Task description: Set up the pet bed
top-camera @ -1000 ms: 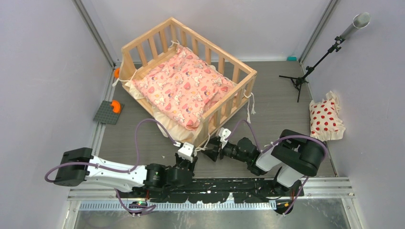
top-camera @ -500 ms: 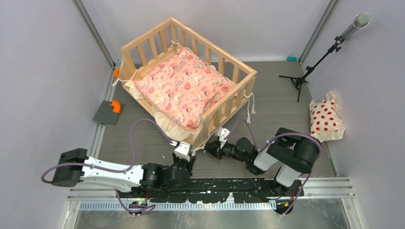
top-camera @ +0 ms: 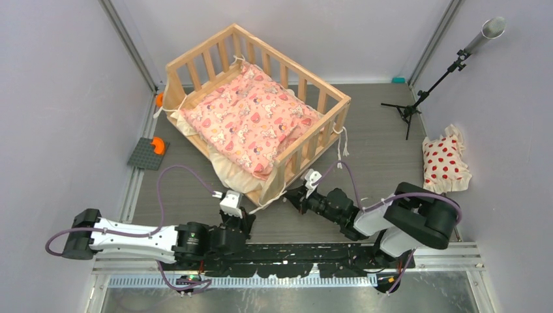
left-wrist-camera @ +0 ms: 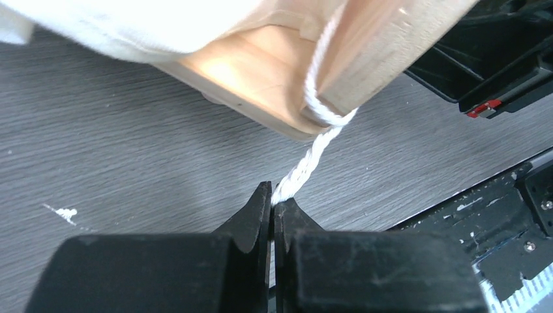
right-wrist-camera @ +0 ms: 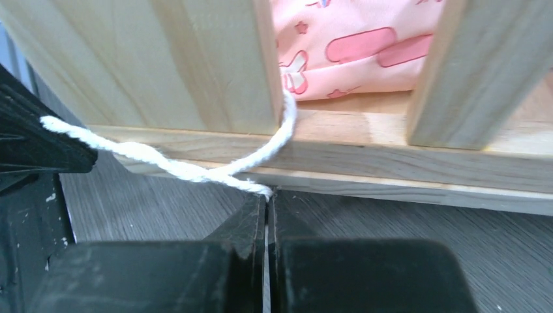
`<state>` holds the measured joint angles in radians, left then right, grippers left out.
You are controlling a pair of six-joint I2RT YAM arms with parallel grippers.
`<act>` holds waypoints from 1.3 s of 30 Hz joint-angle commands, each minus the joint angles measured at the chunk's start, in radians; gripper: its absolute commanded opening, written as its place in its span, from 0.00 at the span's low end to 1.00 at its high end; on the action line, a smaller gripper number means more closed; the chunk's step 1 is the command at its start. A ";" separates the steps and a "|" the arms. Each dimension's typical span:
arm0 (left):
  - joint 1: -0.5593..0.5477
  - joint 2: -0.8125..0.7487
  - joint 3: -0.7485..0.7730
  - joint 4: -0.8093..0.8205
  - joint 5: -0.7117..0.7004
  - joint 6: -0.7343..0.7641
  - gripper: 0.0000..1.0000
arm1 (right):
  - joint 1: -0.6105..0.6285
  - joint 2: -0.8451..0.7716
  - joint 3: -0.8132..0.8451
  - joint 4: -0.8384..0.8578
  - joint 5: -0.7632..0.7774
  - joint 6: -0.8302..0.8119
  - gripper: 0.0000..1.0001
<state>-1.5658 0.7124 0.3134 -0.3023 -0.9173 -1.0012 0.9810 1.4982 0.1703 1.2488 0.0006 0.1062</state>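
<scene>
Left claw (left-wrist-camera: 272,202): clamped on cord (left-wrist-camera: 306,166), drawn back toward 7 o'clock.
Right claw (right-wrist-camera: 267,195): had closed onto cord beside pet bed (top-camera: 293,63).

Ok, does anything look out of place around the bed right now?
The red-dotted pillow lies by the right wall, apart from the pet bed. The cream edge of the pink cushion spills out past the frame's near-left side. The left pincer and right pincer are each shut on a tie cord at the near corner.
</scene>
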 commanded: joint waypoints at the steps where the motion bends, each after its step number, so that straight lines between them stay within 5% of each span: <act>1: 0.001 -0.080 -0.002 -0.162 -0.065 -0.127 0.00 | 0.002 -0.096 0.034 -0.154 0.154 0.008 0.01; 8: 0.001 -0.198 -0.007 -0.293 -0.079 -0.204 0.00 | 0.002 -0.206 0.100 -0.426 0.291 0.027 0.01; 21: 0.001 -0.318 0.014 -0.492 -0.096 -0.272 0.00 | 0.002 -0.225 0.104 -0.484 0.443 0.068 0.01; 28: 0.001 -0.374 -0.061 -0.169 0.092 0.055 0.00 | 0.002 -0.267 0.093 -0.481 0.357 0.032 0.03; 35: 0.001 -0.233 -0.078 0.014 0.300 0.161 0.00 | 0.002 -0.348 0.121 -0.630 0.256 -0.001 0.38; 39: 0.001 -0.078 -0.057 0.123 0.392 0.201 0.05 | 0.002 -0.427 0.142 -0.749 0.219 -0.005 0.49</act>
<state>-1.5684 0.5224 0.2344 -0.3508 -0.6456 -0.8829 0.9825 1.1511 0.2607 0.6083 0.2405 0.1230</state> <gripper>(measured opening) 0.022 0.457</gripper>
